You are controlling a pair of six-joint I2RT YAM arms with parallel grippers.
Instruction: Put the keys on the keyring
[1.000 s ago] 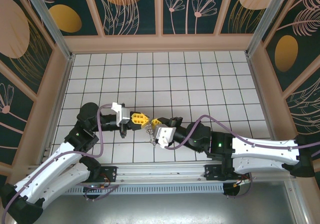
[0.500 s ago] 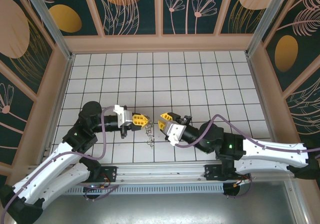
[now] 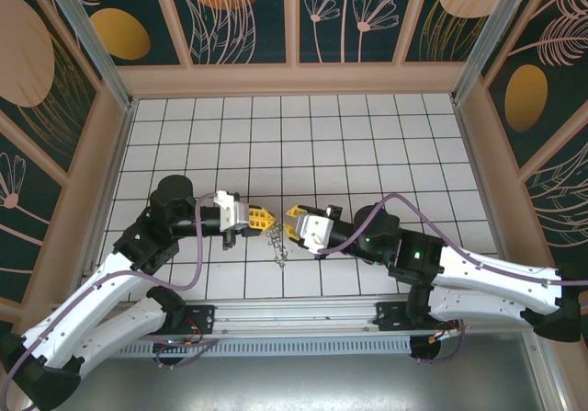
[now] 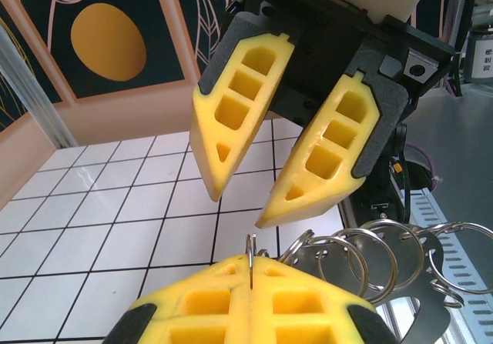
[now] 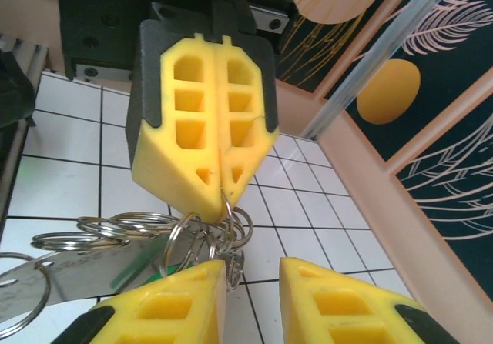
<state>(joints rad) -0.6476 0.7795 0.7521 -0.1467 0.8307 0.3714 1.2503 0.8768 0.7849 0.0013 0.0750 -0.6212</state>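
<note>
Top view: my left pincer [image 3: 261, 216] is clamped on the thin silvery wire keyring [image 4: 251, 250], tips pointing to 3 o'clock. My right pincer [image 3: 291, 215] faces it from 3 o'clock with its yellow jaws parted, holding nothing, just apart from it. The small bunch of flat silvery keys [image 3: 276, 243] dangles at 6 o'clock of that gap.

Room: the white tiled floor [image 3: 303, 126] is open from 9 through 12 to 3. The grey metal rail [image 3: 294, 312] is near at 6.

Right wrist view adds a green streak [image 5: 135, 261] among the linked rings. Left wrist view adds the wire nipped in my fingertip seam.
</note>
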